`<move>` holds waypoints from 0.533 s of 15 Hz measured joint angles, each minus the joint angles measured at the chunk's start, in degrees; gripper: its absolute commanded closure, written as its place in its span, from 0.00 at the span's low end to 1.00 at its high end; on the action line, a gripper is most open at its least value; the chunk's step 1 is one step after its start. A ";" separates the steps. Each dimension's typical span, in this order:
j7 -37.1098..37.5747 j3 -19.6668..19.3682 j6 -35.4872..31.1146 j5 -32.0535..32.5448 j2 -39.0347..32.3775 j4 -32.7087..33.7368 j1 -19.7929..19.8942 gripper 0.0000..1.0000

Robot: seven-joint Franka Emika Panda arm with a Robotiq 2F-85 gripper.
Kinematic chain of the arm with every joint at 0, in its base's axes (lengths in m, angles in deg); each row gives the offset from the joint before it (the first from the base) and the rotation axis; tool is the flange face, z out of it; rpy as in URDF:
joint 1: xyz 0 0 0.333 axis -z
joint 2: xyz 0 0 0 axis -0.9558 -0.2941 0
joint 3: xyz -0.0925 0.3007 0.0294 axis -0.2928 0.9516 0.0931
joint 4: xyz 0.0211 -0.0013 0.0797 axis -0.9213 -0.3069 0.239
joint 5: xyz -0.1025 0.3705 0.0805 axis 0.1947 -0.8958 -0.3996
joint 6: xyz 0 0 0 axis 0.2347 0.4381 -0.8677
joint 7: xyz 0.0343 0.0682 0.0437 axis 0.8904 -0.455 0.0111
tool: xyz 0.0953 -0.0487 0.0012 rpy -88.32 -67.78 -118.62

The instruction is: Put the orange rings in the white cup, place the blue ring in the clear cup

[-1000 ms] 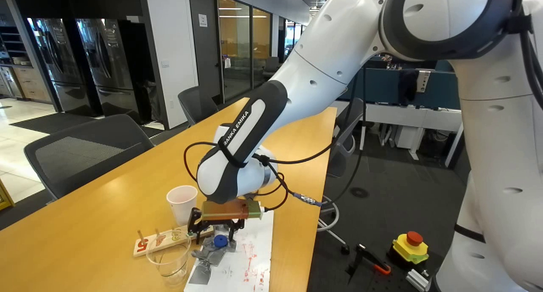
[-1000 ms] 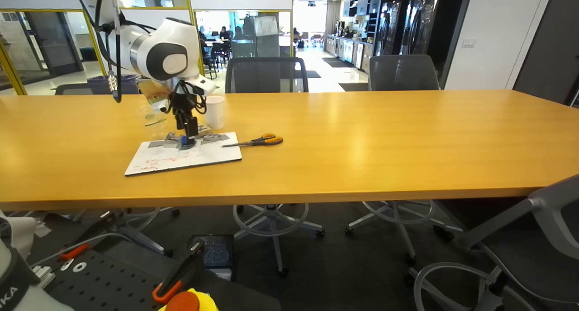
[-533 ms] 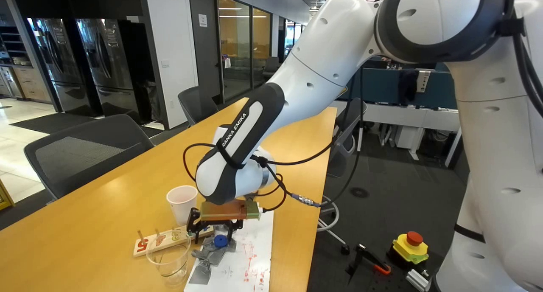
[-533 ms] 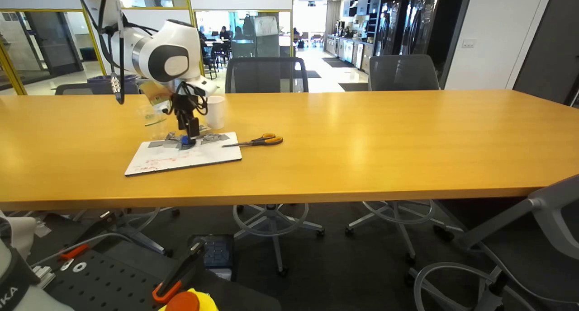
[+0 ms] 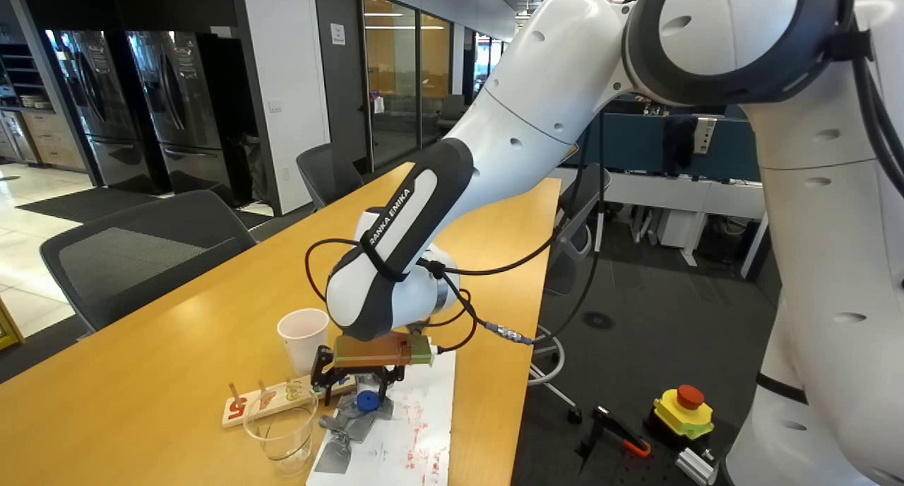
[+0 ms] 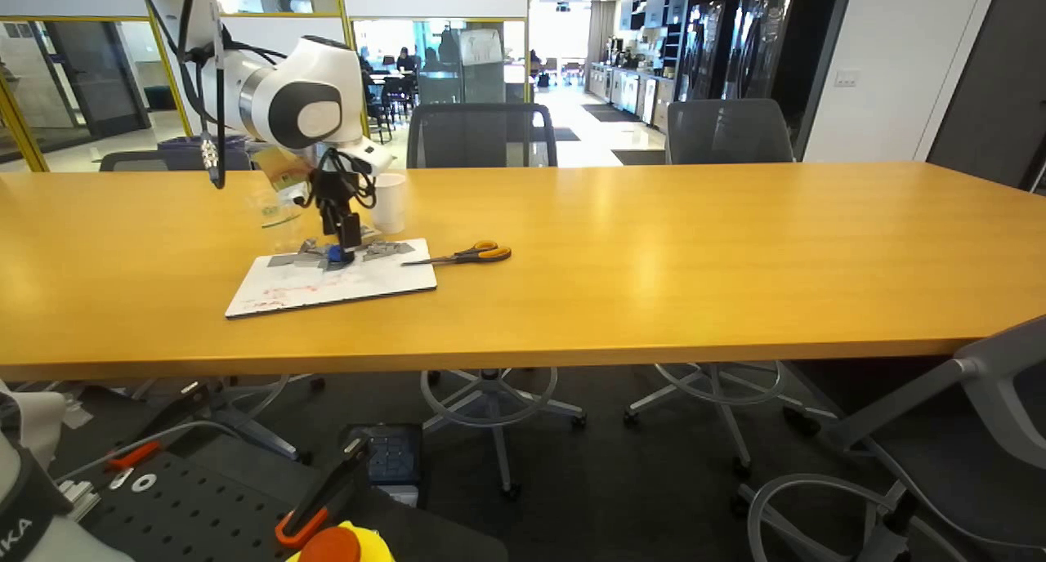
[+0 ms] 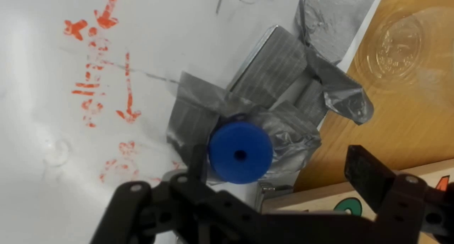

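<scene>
Closest in the wrist view, the gripper (image 7: 278,162) stands with jaws wide apart, nothing grasped, and covers part of the wooden strip (image 7: 312,198). Just beside one fingertip (image 7: 199,162), the blue ring (image 7: 241,139) lies flat on grey tape (image 7: 193,120); whether they touch, I cannot tell. It is round, its hole facing up, its axis about vertical. Farther, the clear cup (image 7: 397,52) is hard to make out and cut off at the edge. Farthest, in an exterior view, the arm (image 6: 306,96) partly hides the white cup (image 6: 392,207).
</scene>
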 measured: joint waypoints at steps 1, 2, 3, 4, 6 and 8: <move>0.00 0.00 -0.04 0.00 0.00 0.00 0.03 0.34; 0.00 0.00 -0.11 0.00 0.00 0.00 0.09 0.42; 0.00 0.00 -0.24 0.00 0.01 0.00 0.20 0.51; 0.00 0.00 -0.29 -0.01 0.01 0.00 0.35 0.58; -0.03 0.10 -0.54 -0.38 0.03 0.02 0.68 0.73; -0.08 0.27 -0.85 -0.91 0.07 0.03 0.97 0.81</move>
